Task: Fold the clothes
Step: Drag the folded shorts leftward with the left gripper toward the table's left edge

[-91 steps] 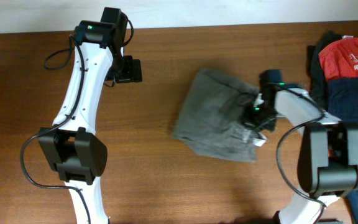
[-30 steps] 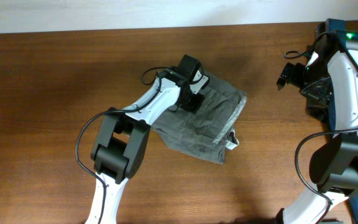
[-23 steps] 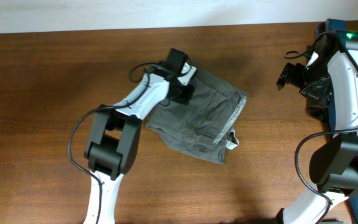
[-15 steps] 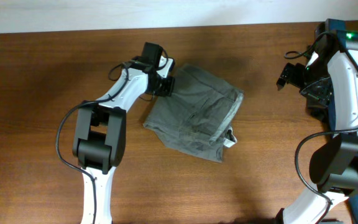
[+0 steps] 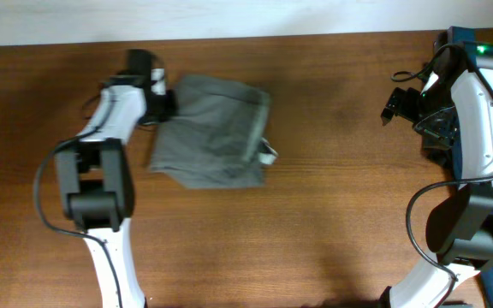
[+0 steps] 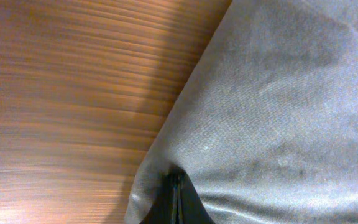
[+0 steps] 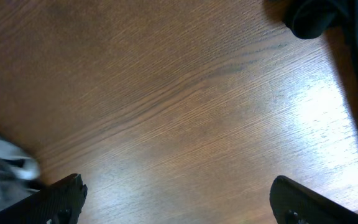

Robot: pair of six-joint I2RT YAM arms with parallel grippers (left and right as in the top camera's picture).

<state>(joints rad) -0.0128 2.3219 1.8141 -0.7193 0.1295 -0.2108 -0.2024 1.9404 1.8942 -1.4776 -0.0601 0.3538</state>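
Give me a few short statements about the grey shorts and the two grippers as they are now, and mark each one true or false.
1. The left gripper is shut on an edge of the grey shorts. True.
2. The right gripper also holds the shorts. False: it is open over bare table, well apart from them.
3. In the overhead view the shorts lie in the left half of the table. True.
4. The white tag sticks out on the side next to the left gripper. False: it sticks out on the opposite side, towards the right arm.
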